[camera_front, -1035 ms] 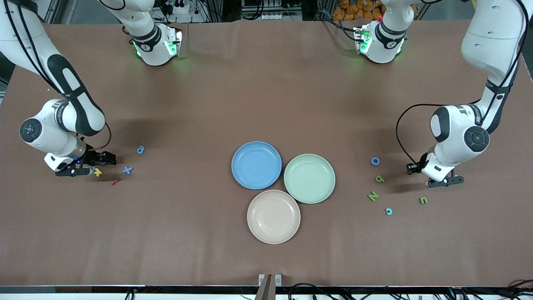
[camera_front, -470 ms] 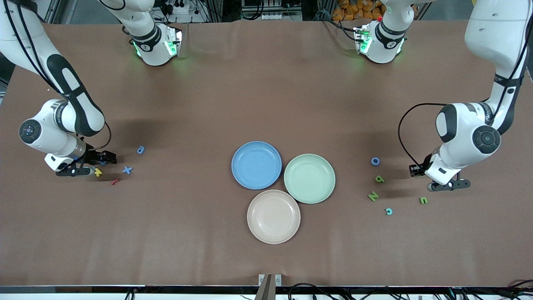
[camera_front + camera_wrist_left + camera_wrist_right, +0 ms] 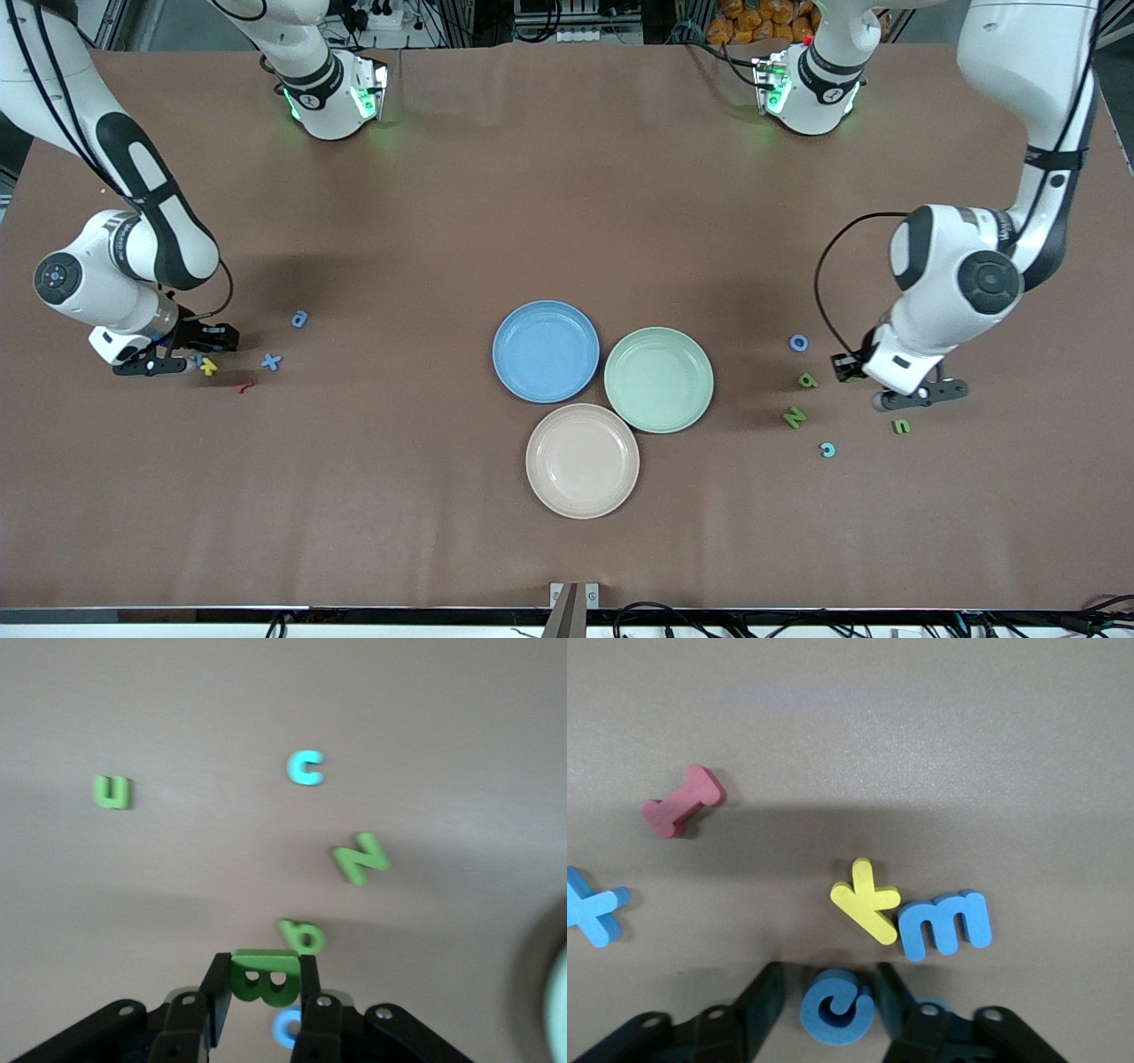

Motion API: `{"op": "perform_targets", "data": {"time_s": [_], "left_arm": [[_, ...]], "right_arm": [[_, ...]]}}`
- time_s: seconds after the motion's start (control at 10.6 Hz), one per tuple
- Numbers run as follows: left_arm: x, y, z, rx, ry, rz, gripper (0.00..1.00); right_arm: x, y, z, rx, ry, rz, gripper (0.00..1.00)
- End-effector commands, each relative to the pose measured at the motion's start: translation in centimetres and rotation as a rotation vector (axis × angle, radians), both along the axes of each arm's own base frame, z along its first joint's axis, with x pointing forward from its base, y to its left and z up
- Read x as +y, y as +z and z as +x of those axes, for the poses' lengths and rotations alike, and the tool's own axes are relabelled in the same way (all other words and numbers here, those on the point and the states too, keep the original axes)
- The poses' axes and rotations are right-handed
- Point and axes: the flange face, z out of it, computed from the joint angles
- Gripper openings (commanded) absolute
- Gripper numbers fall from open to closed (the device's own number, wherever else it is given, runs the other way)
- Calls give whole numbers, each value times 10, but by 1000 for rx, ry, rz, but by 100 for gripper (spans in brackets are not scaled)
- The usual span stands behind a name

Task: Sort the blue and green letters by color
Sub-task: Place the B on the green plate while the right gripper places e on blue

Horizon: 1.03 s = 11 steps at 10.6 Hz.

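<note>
A brown table [image 3: 567,221] carries three plates clustered at its middle: blue plate [image 3: 546,351], green plate [image 3: 658,379], pink plate [image 3: 582,460], with wide bare room all round them. Toward the left arm's end lie a blue O [image 3: 798,342], green letters [image 3: 795,416] and a pale blue c [image 3: 827,449]; the left gripper [image 3: 264,992], raised over this group, clamps a green B [image 3: 263,977]. Toward the right arm's end lie a blue x [image 3: 271,361], a blue m [image 3: 945,924], a yellow letter [image 3: 867,899] and a red piece [image 3: 684,801]; the right gripper [image 3: 831,1003], low at the tabletop, brackets a blue c-shaped letter [image 3: 837,1006], contact unclear.
</note>
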Motion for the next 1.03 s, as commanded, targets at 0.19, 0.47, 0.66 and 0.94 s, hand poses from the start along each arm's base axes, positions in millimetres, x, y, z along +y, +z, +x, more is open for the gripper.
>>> {"op": "perform_targets", "data": {"time_s": [0.19,0.47,0.66,0.94], "left_arm": [[-138,12,-11,8,194,-51,0],[-205,7,-17,6,281,-85,0],[-242,-9,-17,21,358,-105,0],[-263,-16,-23,29,396,-108,5]], "right_arm": [[25,20,13,-19,-9,8,0],[95,59,45,59,-98,55,0],[158,73,57,53,-185,103,0],[267,102,79,43,-334,246,0]]}}
